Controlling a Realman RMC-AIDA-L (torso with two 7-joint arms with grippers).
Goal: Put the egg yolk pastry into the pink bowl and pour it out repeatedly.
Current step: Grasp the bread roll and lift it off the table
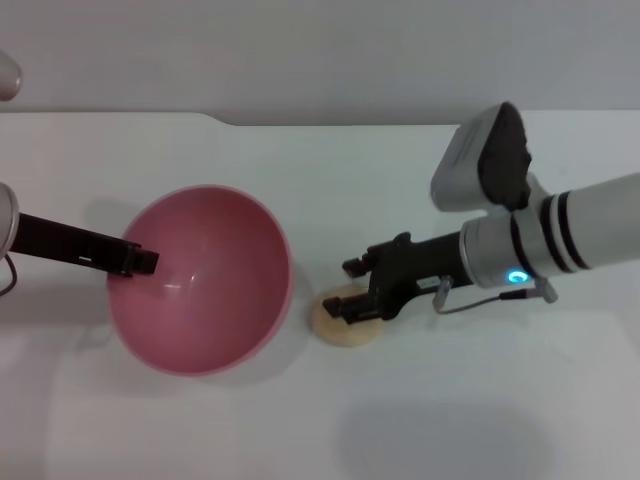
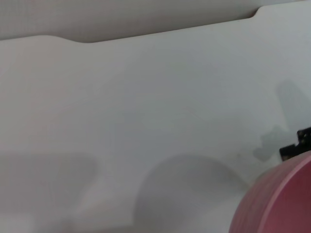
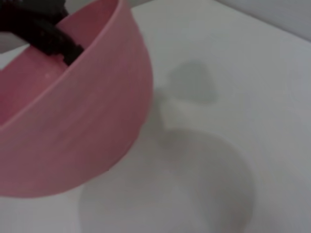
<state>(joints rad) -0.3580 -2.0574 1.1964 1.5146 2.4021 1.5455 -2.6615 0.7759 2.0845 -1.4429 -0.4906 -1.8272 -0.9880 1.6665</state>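
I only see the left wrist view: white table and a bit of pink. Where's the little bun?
Observer: The small round tan egg yolk pastry lies on the white table, just to the right of the glossy pink plastic bowl.
Operator: Who's holding the bowl?
Observer: The left gripper clamps its rim, holding it tilted and lifted off the table.
Operator: What's the other arm doing?
Observer: The right gripper is open right at the pastry.

A white table [image 1: 300, 170] fills the scene, matte and evenly lit. Toward twelve o'clock, its stepped far edge meets a plain grey wall [image 1: 320, 50].
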